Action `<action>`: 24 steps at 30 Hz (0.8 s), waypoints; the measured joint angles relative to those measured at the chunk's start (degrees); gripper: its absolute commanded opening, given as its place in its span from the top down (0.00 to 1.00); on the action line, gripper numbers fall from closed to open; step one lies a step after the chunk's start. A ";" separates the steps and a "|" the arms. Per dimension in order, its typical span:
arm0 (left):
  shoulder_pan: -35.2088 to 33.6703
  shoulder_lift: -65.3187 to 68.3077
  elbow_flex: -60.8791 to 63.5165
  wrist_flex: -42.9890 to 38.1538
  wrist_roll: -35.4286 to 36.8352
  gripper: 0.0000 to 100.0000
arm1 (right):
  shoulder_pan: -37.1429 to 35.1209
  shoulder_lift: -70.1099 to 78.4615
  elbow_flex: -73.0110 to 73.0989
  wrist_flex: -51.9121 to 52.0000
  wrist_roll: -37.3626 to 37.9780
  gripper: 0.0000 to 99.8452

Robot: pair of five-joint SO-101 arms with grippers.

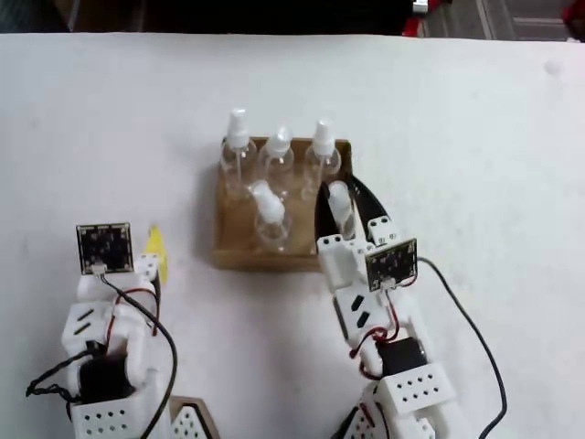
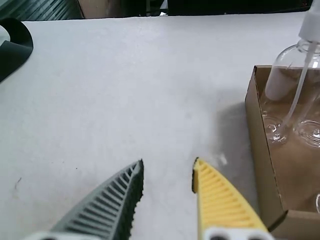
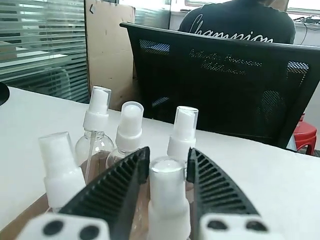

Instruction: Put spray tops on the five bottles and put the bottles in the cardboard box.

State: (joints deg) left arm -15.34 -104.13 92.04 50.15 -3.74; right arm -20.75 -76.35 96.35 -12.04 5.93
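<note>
Spreading wide and white, counter. Sitting near its middle, cardboard box, open-topped. Poised over the box's near right corner, right gripper, closed narrow on the spray top of the fifth bottle, upright between both fingers, inside the box. Hovering just beside the box's left wall, over bare counter, left gripper, parted wide, holding nothing. Standing upright farther in, four other bottles, each capped with a spray top.
</note>
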 measured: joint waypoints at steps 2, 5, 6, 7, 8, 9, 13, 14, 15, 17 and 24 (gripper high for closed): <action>0.00 0.00 0.00 0.00 0.00 0.85 | 0.00 0.00 0.00 0.00 0.00 0.90; 0.00 0.00 0.00 0.00 0.00 0.85 | 0.00 0.00 0.00 0.00 0.00 0.90; 0.00 0.00 0.00 0.00 0.00 0.85 | 0.00 0.00 0.00 0.00 0.00 0.90; 0.00 0.00 0.00 0.00 0.00 0.85 | 0.00 0.00 0.00 0.00 0.00 0.90; 0.00 0.00 0.00 0.00 0.00 0.85 | 0.00 0.00 0.00 0.00 0.00 0.90; 0.00 0.00 0.00 0.00 0.00 0.85 | 0.00 0.00 0.00 0.00 0.00 0.90; 0.00 0.00 0.00 0.00 0.00 0.85 | 0.79 -0.35 0.00 0.09 0.00 0.86; 0.00 0.00 0.00 0.00 0.00 0.85 | 1.58 -0.88 -0.62 0.70 -0.09 0.84; 0.00 0.00 0.00 0.00 0.00 0.85 | 2.29 -1.41 -1.14 2.20 -0.09 0.83; 0.00 0.00 0.00 0.00 0.00 0.85 | 3.69 -2.81 -2.90 7.21 -0.09 0.82; 0.00 0.00 0.00 0.00 0.00 0.85 | 4.04 -11.52 -9.49 25.76 -0.09 0.82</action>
State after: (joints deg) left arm -15.34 -104.13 92.04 50.15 -3.74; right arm -16.70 -87.87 86.86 13.71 5.85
